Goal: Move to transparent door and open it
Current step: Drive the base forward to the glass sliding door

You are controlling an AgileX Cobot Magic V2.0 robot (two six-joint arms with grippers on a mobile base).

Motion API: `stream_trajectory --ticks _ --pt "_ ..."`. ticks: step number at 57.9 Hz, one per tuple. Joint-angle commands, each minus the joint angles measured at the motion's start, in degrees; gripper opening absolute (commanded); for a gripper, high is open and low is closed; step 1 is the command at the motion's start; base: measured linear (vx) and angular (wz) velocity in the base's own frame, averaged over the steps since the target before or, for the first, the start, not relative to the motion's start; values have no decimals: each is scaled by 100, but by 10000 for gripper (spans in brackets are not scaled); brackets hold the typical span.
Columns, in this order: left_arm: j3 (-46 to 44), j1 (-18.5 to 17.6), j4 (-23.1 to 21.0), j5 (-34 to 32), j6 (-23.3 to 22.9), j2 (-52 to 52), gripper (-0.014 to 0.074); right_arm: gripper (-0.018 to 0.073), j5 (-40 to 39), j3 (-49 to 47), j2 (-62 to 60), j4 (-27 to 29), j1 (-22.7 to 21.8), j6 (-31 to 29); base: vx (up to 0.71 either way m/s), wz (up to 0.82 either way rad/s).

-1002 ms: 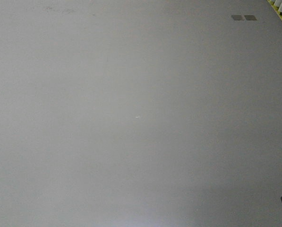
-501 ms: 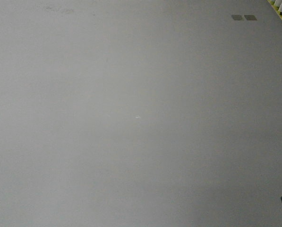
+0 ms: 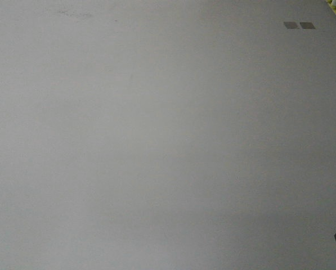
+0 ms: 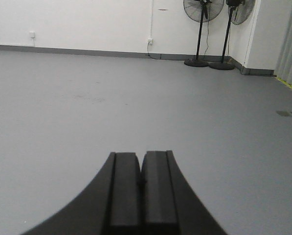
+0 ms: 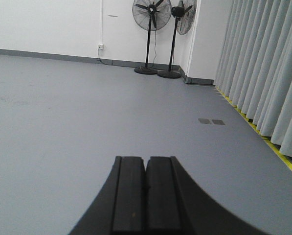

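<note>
Grey floor point(image 3: 156, 140) is filling every view; the door is showing in none.
White wall point(image 4: 77, 22) and curtains point(image 5: 263, 63) are bounding the room, two fans point(image 5: 148, 14) standing in the corner (floor plates point(image 5: 212, 121) nearer); left gripper point(image 4: 141, 155) and right gripper point(image 5: 146, 159) are pointing level ahead, jaws pressed together, empty.

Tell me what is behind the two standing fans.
Behind the standing fans only a white wall and its grey skirting show. The fan heads, poles and bases cover small patches of both.
</note>
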Motion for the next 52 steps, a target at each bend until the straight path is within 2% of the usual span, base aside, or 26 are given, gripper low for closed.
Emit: stream_trajectory --ticks 1,21,52 --pt "93 -34 -22 -455 -5 -83 -6 -9 -489 28 -90 -33 -14 -29 28 3" --pt "93 -34 -22 -455 -5 -83 -6 -9 -489 28 -90 -33 -14 -29 36 -7" --pt "93 -34 -22 -455 -5 -83 -6 -9 -489 28 -90 -33 -14 -29 49 3"
